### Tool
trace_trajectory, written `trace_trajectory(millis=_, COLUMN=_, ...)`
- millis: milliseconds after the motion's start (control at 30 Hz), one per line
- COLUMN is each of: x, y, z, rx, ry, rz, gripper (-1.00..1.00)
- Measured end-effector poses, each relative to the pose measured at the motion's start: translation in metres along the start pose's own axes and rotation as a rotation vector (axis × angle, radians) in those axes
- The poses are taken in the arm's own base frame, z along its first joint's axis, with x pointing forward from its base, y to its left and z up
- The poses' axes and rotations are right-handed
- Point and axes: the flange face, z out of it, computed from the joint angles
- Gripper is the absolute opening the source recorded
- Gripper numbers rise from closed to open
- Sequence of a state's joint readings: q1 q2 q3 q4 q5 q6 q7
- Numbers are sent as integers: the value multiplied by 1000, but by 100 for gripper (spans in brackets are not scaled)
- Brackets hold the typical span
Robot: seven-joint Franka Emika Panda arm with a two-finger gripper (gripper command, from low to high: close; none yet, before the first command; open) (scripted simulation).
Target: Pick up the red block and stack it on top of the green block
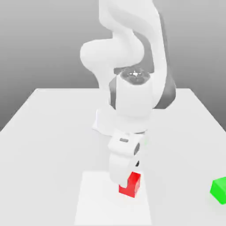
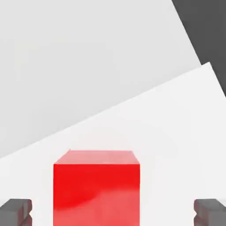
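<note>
red block (image 1: 129, 185): plain red | green block (image 1: 219, 190): plain green | arm (image 1: 134, 95): white, dark grey

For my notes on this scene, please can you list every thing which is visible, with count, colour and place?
red block: one, red, on the white patch, between the open jaws in the hand view
green block: one, green, on the table at the exterior view's right edge
white patch: one, white, on the table, under the red block
table: one, light grey, under everything
arm: one, white with dark grey parts, standing behind the red block
gripper: one, white body with grey jaws, at the red block
</note>
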State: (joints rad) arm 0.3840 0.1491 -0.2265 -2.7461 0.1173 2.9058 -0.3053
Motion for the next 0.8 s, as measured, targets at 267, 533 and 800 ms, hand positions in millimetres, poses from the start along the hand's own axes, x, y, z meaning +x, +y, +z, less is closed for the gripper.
trace_trajectory(millis=267, x=-7, y=-2, z=32, rx=7, ry=-13, rz=5, gripper=-100)
trace_trajectory(millis=533, x=-3, y=-1, z=18, rx=4, ry=-7, rz=2, gripper=-100)
trace_trajectory(millis=800, x=-1, y=0, z=-20, rx=2, ry=-3, rz=2, gripper=-100)
